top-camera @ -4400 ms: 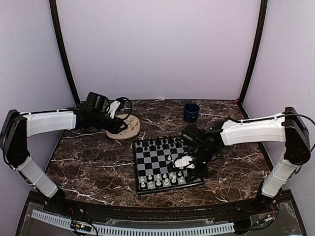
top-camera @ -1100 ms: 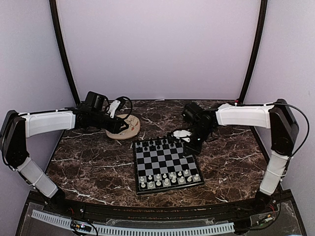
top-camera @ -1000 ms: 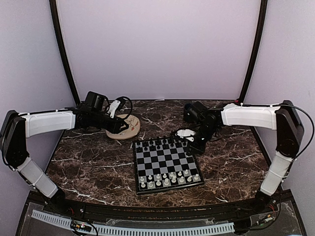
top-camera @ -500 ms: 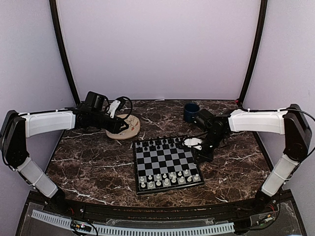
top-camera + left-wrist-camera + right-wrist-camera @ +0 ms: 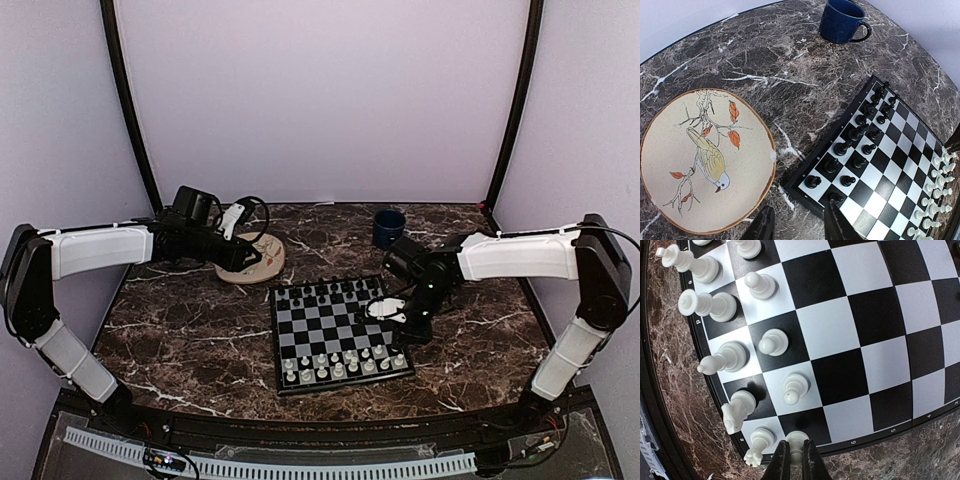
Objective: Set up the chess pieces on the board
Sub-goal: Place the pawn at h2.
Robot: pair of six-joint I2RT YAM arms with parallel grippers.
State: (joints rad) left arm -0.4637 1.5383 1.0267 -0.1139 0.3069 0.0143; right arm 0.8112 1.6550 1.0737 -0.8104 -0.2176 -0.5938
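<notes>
A white pawn [image 5: 796, 438] is held by the narrow right end effector [image 5: 795, 446] at the edge of the board [image 5: 880, 315]; it seemingly must be lowered onto its square, then released.

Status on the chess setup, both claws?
Right claw shut on white pawn at board edge. Left claw open, hovering by plate. No obstruction seen.

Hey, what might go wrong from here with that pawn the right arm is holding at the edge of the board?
1. The right fingers pinch a white pawn right beside the corner rook; opening them might knock the rook over.
2. That pawn is at the board's rim, so a tilted release could drop it onto the table.
</notes>
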